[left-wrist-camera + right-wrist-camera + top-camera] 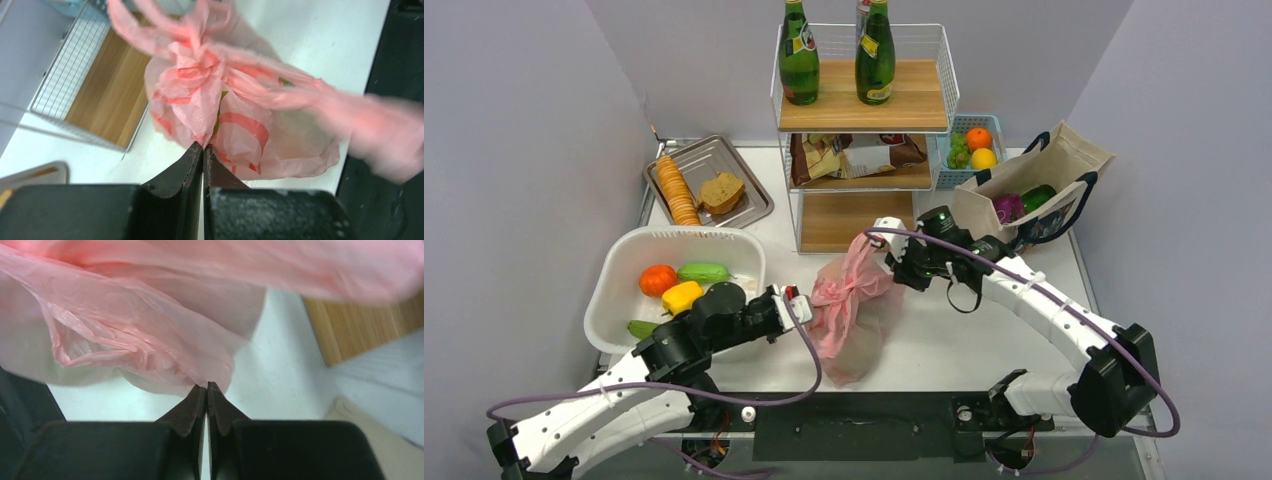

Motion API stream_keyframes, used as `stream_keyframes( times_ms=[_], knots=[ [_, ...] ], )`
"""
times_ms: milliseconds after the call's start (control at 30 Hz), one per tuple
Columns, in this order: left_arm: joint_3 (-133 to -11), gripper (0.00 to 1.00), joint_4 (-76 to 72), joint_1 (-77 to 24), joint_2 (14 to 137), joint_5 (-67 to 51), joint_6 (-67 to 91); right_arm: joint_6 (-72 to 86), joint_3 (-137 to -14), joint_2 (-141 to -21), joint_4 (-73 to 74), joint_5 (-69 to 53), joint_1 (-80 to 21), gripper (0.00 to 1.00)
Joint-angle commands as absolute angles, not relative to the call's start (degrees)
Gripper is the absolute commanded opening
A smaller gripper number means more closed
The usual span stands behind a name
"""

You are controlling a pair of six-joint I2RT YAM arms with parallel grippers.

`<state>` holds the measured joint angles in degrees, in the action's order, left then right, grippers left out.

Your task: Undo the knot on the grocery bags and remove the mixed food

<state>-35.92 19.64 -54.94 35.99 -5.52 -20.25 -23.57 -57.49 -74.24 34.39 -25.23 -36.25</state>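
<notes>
The pink grocery bag (852, 318) lies on the white table in front of the shelf, its handles bunched into a knot (856, 282) at the top. The knot also shows in the left wrist view (192, 75). My left gripper (802, 308) is at the bag's left side, shut on a fold of pink plastic (202, 145). My right gripper (886, 243) is at the bag's upper right, shut on a pink handle loop (206, 383). The bag (125, 335) fills the upper left of the right wrist view. A bit of green shows through the plastic (223, 94); the other food inside is hidden.
A white tub (624, 262) with an orange, yellow and green items stands left. A wire shelf (864, 130) with two green bottles (799, 55) stands behind the bag. A beige canvas tote (1029, 190), a blue basket (969, 145) and a metal tray (709, 180) stand around.
</notes>
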Motion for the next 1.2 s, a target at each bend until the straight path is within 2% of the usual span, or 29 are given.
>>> stream_keyframes(
  times_ms=[0,233,400,433,467,500,533,567,667,867,1167],
  knots=[
    [-35.45,0.00,29.14,-50.24,31.94,-7.52,-26.89,-26.75,-57.30,-68.72,39.92,-23.55,-30.06,0.00],
    [-33.05,0.00,32.00,-41.59,30.73,-12.99,-33.71,-30.95,-55.95,-65.80,44.25,-24.37,-25.65,0.00],
    [-34.76,0.02,31.40,-40.95,32.03,-16.88,-35.05,-30.24,-57.25,-63.62,44.09,-25.34,-26.88,0.00],
    [-36.35,0.09,31.23,-40.91,32.32,-17.58,-35.02,-28.87,-58.94,-63.65,44.05,-24.99,-27.64,0.18],
    [-37.29,0.25,31.17,-41.01,33.26,-19.18,-34.55,-28.24,-60.72,-63.69,43.91,-24.62,-29.50,0.30],
    [-39.45,0.32,31.39,-40.98,33.90,-19.96,-34.24,-26.75,-61.52,-63.58,43.17,-23.87,-30.52,0.45],
    [-40.55,0.41,31.69,-41.05,35.30,-21.34,-33.94,-26.03,-62.51,-63.43,42.50,-23.40,-32.70,0.50],
    [-42.94,0.44,32.47,-41.09,36.11,-21.96,-33.93,-24.77,-62.81,-62.92,40.77,-22.44,-33.75,0.56],
    [-46.66,0.56,33.23,-41.68,39.50,-23.09,-33.74,-22.72,-63.44,-62.36,36.82,-21.19,-37.73,0.63],
    [-48.90,0.58,26.47,-46.92,43.67,-17.64,-33.92,-22.26,-65.51,-66.56,30.40,-19.46,-41.75,0.64],
    [-45.26,0.47,20.31,-52.03,50.16,-8.42,-35.60,-25.16,-66.13,-74.24,26.85,-19.62,-44.44,0.62]
  ],
)
